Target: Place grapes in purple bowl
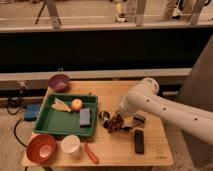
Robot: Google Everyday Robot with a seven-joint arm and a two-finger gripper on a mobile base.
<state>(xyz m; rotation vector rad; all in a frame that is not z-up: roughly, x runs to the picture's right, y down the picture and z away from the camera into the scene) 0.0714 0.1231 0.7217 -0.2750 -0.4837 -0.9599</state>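
Observation:
The grapes (114, 123), a dark reddish-brown lumpy bunch, hang from my gripper above the wooden table (115, 147) just right of the green tray. My gripper (120, 119) comes down from the white arm (165, 107) right at the bunch, holding it. The purple bowl (58, 82) stands at the table's far left corner, empty, well away from the gripper.
A green tray (55, 124) holds a yellow-orange fruit (76, 104), a blue sponge (85, 117) and a pale wedge. An orange-red bowl (41, 148), a white cup (71, 144), a red tool (91, 152) and a black remote (139, 141) lie along the front.

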